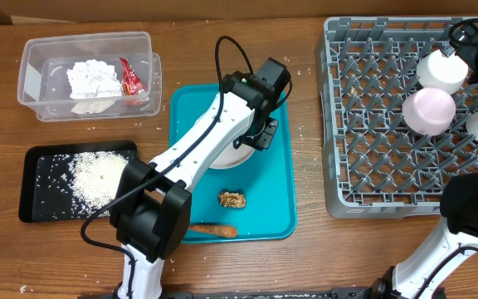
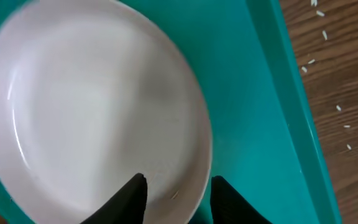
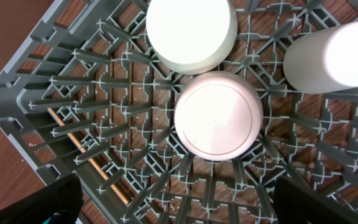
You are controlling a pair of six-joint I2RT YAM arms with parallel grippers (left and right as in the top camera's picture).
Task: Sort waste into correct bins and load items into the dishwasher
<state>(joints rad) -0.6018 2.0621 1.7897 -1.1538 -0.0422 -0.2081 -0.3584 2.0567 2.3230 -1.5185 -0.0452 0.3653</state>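
We judge the white plate (image 2: 92,106) stiff, slick, breakable, best pinched at rim, which left pincer (image 2: 179,190) hovers above, jaws apart; right pincer (image 3: 179,208) gapes wide over dish rack (image 3: 73,93).

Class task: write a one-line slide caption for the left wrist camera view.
Left gripper hovers above the rim of a shallow white bowl on the teal tray; rice grains dot the wooden table.

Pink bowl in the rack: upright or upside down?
Upside down. The right wrist view shows the pink bowl with its ringed base facing up, no hollow visible, among the dish rack pegs.
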